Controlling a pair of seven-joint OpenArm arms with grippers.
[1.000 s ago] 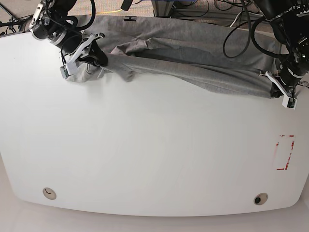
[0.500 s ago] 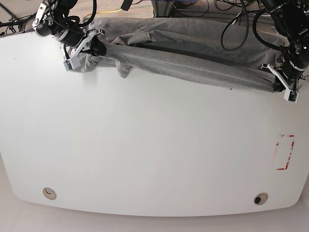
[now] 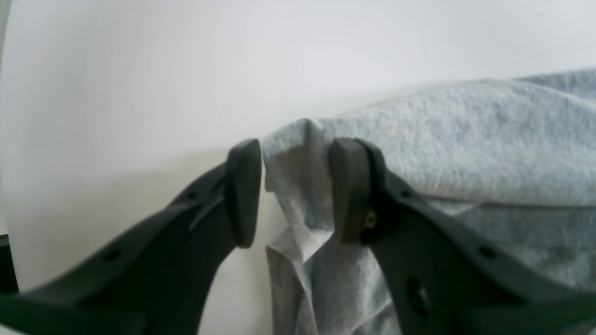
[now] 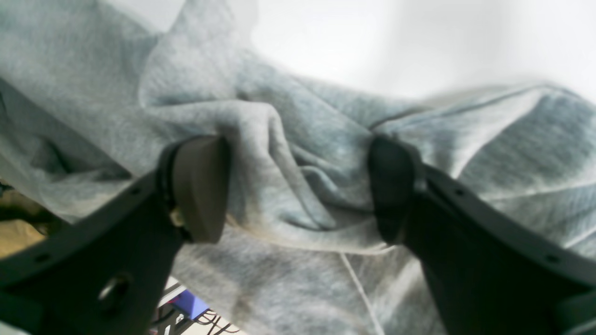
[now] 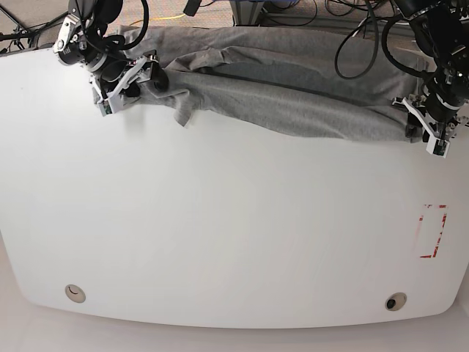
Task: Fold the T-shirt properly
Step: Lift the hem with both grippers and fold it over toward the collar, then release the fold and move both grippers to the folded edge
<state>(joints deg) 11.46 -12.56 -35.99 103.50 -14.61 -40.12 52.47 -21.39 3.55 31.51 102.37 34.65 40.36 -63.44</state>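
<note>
Lying bunched between both parted grippers (image 5: 432, 132) (image 5: 128, 83), the T-shirt (image 5: 293, 81) spans the table's (image 5: 220, 235) far edge.

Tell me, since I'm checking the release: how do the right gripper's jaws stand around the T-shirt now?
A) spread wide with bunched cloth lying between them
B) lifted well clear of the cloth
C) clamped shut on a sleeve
A: in the right wrist view the right gripper has its jaws far apart, with folds of the T-shirt lying loose between them.

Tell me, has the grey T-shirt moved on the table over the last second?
Yes. In the base view the T-shirt has been drawn toward the far edge of the table, away from the red marking; more bare tabletop shows in front of it.
</note>
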